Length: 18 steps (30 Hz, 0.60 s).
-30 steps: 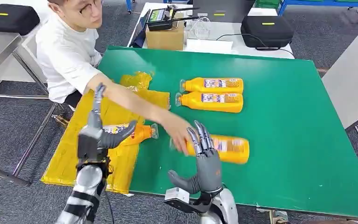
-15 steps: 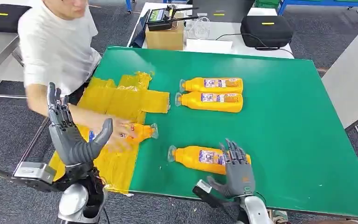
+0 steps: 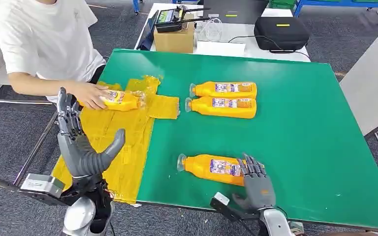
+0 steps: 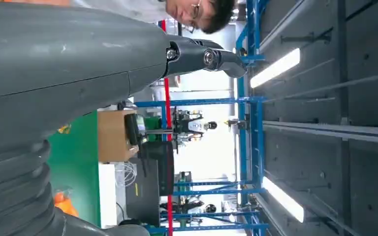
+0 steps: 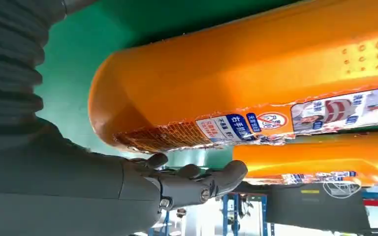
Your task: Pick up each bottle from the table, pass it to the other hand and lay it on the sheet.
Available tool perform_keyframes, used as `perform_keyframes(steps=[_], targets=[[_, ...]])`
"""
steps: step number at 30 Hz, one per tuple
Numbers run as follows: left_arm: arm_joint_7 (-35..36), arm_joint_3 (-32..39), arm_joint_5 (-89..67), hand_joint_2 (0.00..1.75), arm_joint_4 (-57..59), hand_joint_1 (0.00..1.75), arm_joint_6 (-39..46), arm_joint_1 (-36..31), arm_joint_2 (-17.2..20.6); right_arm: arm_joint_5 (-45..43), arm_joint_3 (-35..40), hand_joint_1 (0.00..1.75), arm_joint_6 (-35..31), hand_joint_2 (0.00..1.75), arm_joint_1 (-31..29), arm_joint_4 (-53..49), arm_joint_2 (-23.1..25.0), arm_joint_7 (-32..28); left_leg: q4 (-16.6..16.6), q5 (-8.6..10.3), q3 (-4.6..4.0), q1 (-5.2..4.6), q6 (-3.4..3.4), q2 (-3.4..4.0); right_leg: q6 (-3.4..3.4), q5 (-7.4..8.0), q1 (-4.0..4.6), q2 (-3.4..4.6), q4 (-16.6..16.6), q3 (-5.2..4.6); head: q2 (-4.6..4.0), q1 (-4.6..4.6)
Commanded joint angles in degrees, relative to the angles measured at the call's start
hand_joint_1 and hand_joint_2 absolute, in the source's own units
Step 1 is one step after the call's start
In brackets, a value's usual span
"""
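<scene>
Reaching toward the near edge of the table (image 3: 325, 147), my right hand (image 3: 256, 184) is lying with fingers spread beside the base of the near bottle (image 3: 211, 168), grasping nothing. My left hand (image 3: 81, 147) is hovering upright over the yellow sheet (image 3: 128, 147) at the table's left edge, fingers released and empty. A person's hand (image 3: 91, 94) is resting on a bottle on the sheet (image 3: 123, 100). Two bottles (image 3: 224, 98) are lying side by side mid-table.
</scene>
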Motion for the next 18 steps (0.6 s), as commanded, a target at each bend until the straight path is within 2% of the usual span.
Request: perform_keyframes(steps=[1, 6, 13, 14, 15, 18], targets=[[0.37, -2.68, 0.41, 1.75, 4.73, 0.0, -0.78, -2.5, 0.92, -0.69, -1.55, 0.0, 1.44, 1.75, -8.48, 14.2, 0.86, -1.69, -0.11, 0.04, 0.1, 0.02, 0.16, 0.03, -0.23, 0.09, 0.07, 0.05, -0.16, 0.09, 0.0, 0.0], [0.27, -3.03, 0.23, 1.75, 5.15, 0.0, -0.62, -2.76, 1.33, -0.88, -0.28, 0.0, 4.15, 1.75, -10.66, 17.93, 0.84, -2.3, -0.09, 0.03, 0.19, 0.03, 0.11, -0.01, -0.19, 0.05, 0.06, 0.01, -0.12, 0.17, 0.0, 0.02], [0.16, -3.14, 0.2, 1.75, 5.43, 0.0, -0.64, -3.0, 1.45, -2.13, 0.09, 0.03, 4.79, 1.75, -11.01, 18.54, 0.51, -3.84, -0.1, 0.08, 0.33, 0.06, 0.16, -0.08, -0.27, 0.09, 0.12, -0.05, -0.18, 0.33, 0.0, 0.0], [0.14, -3.27, 0.39, 1.75, 5.82, 0.0, -0.79, -3.28, 1.56, -2.53, 0.72, 1.64, 5.73, 1.75, -11.47, 19.49, -0.09, -4.4, -0.1, 0.08, 0.33, 0.04, 0.16, -0.07, -0.26, 0.09, 0.1, -0.05, -0.16, 0.32, 0.0, 0.0], [0.13, -3.32, 0.59, 1.75, 6.1, 0.0, -0.76, -3.53, 1.56, -2.67, 1.38, 1.73, 6.66, 1.75, -12.11, 20.88, -0.58, -4.62, -0.07, 0.05, 0.37, 0.02, 0.11, -0.04, -0.17, 0.05, 0.05, -0.03, -0.12, 0.36, 0.0, 0.02], [-0.02, -3.61, 0.81, 1.75, 6.75, 0.0, -0.91, -4.12, 1.72, -4.97, 1.62, 1.75, 8.02, 1.75, -13.19, 23.88, -1.01, -6.54, -0.08, 0.06, 0.4, 0.02, 0.12, -0.04, -0.18, 0.06, 0.06, -0.03, -0.13, 0.38, 0.0, 0.02]])
